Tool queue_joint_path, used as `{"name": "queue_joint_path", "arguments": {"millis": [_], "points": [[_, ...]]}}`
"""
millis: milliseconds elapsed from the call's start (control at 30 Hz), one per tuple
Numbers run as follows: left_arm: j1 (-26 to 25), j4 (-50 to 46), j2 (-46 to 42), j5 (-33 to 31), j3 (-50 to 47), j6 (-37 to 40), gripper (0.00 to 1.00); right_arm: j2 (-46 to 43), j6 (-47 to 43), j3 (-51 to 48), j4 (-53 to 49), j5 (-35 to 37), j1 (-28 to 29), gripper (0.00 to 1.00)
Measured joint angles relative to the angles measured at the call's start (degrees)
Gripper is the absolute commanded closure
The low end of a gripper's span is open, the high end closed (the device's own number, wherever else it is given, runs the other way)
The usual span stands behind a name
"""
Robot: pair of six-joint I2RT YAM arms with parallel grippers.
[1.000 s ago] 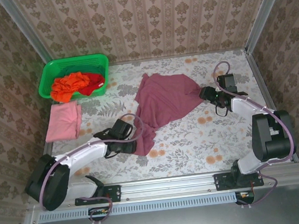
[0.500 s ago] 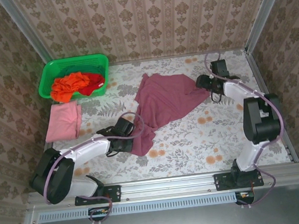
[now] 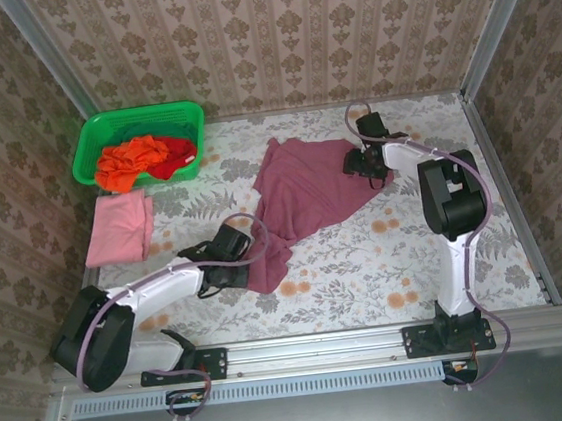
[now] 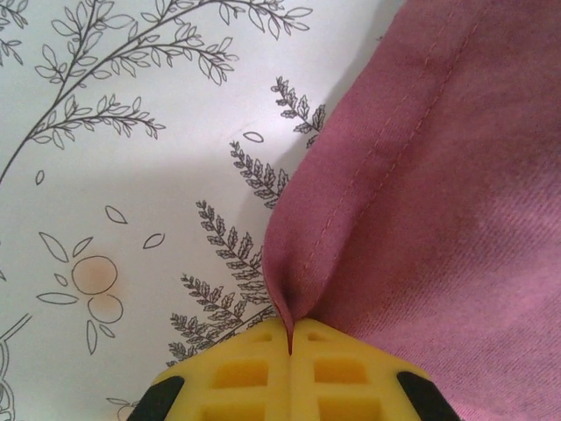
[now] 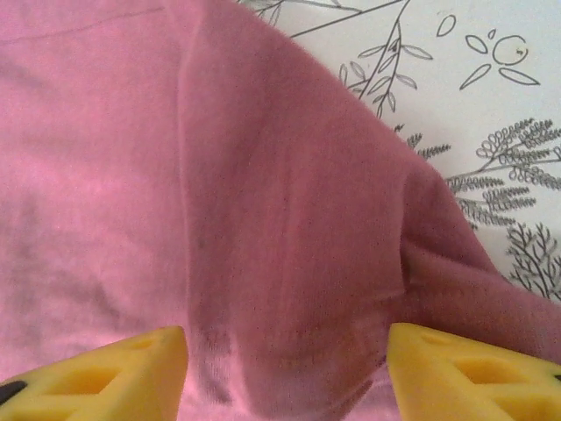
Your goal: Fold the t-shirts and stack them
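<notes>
Well, I judge this job to be in its early part. My left gripper (image 4: 290, 338) is clenched on the hem of the maroon shirt (image 3: 309, 192), with a thin pleat of cloth pinched between the yellow fingers at its near corner. My right gripper (image 5: 285, 346) is spread wide at the far right edge of the same shirt, its fingers either side of a raised fold, gripping nothing. That shirt lies rumpled and unfolded in the middle of the table (image 3: 367, 262). The pink shirt (image 3: 119, 227) lies folded flat by the left edge, just in front of the green basket (image 3: 140, 117), so I take it as done. The orange shirt (image 3: 130, 158) and the red shirt (image 3: 177, 159) are heaped in the basket. Three remain to fold, and nothing is stacked yet.
</notes>
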Motion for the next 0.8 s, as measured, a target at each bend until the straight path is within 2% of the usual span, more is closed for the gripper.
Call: {"name": "queue_joint_path", "arguments": {"millis": [33,100,133,167,333,433,567,800], "points": [[0.0,0.1,-0.1,0.0,-0.1,0.0,1.00,0.6,0.5,0.6,0.0,0.0,-0.2,0.61],[0.0,0.2,-0.5,0.0,-0.3,0.0,1.00,1.4,1.2,1.9,-0.3,0.0,-0.7,0.89],[0.0,0.2,-0.8,-0.1,-0.3,-0.2,1.00,1.6,1.6,2.4,-0.2,0.0,-0.8,0.97],[0.0,0.2,-1.2,-0.3,-0.4,-0.2,1.00,1.7,2.1,2.7,-0.2,0.0,-0.9,1.00],[0.7,0.0,-6.1,-2.4,-0.3,-0.4,1.00,-0.5,3.0,1.7,1.1,0.0,-1.4,1.00],[3.4,-0.3,-9.9,-3.9,1.0,0.6,1.00,-5.3,2.9,0.9,1.4,-0.1,-1.7,1.00],[9.9,-0.1,-14.5,-5.7,6.7,3.5,1.00,-15.8,2.7,0.5,3.0,-1.5,-2.4,1.00],[25.7,0.0,-20.8,-4.4,18.6,6.5,1.00,-35.0,2.0,0.5,6.7,-4.5,-5.6,1.00]]}}
